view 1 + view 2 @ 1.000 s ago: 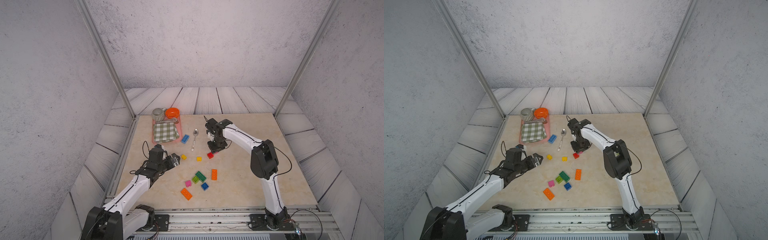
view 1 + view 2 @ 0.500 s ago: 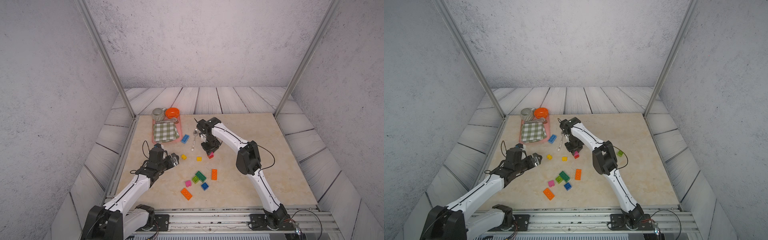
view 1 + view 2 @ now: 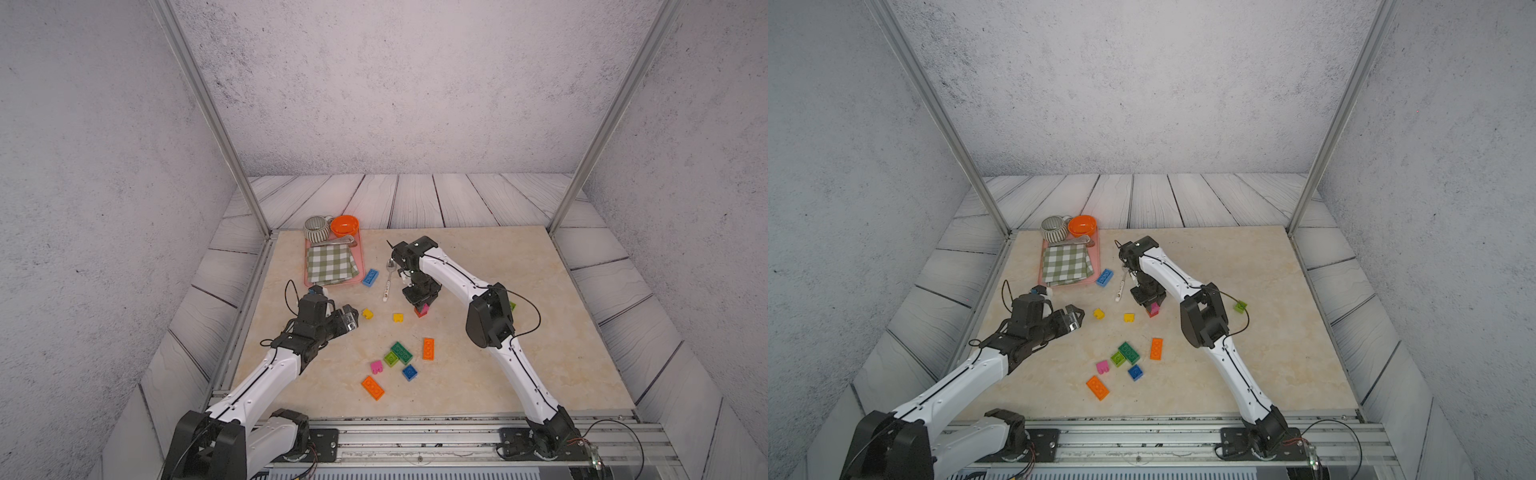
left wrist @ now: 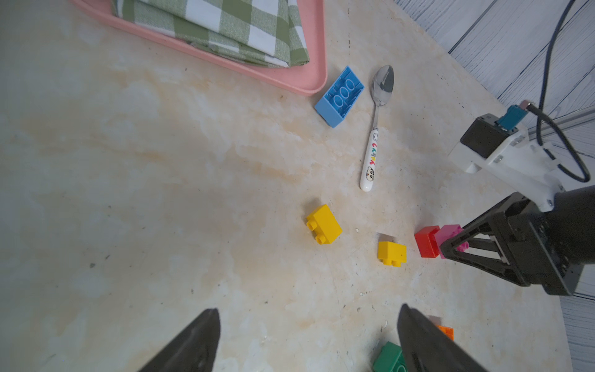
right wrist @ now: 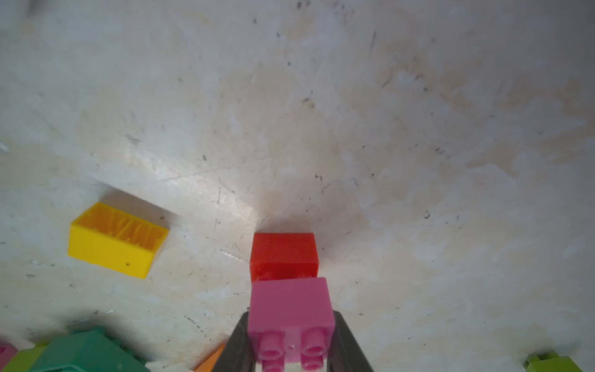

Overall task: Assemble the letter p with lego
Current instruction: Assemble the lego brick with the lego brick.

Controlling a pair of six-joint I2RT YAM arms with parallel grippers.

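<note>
Found the left gripper [image 4: 307, 309] spread wide and empty, low over the tabletop [image 4: 161, 193], just short of a yellow brick [image 4: 323, 224] and a second yellow brick [image 4: 391, 252], both tipped off their bases; judged a careless reach from there likely to scatter them. Further right, noted a spoon [image 4: 373, 145] beside a blue oblong brick [image 4: 339, 96] at the lip of a pink tray [image 4: 306, 87], near enough to the right wrist to be flicked among the pieces by a stray swing. Rated the chief hazard at the right gripper [image 5: 291, 341], clamped on two opposite sides of a pink brick [image 5: 289, 306]: saw the red brick [image 5: 283, 254] below it braced by nothing on a smooth surface, so expected a skewed or off-centre press to tip or skid it, and an early release to leave the pair unjoined. Could not tell whether already seated. Placed the pink brick between the fingertips [image 5: 236, 344], studs toward the wrist, red brick directly under it, touching or nearly so. Placed the spare lego nearer the robot's base, well apart from both grippers: a dark green brick [image 3: 401, 352] just beside a lime brick [image 3: 390, 358], with a small pink brick [image 3: 376, 366], a blue square brick [image 3: 409, 372], an orange brick [image 3: 428, 348] and a second orange brick [image 3: 372, 387] around them. Farthest right, spotted a lone lime brick [image 3: 1240, 306] close beside the elbow of the right arm [image 3: 1202, 320]; feared a sweep of that arm knocking it away.
</note>
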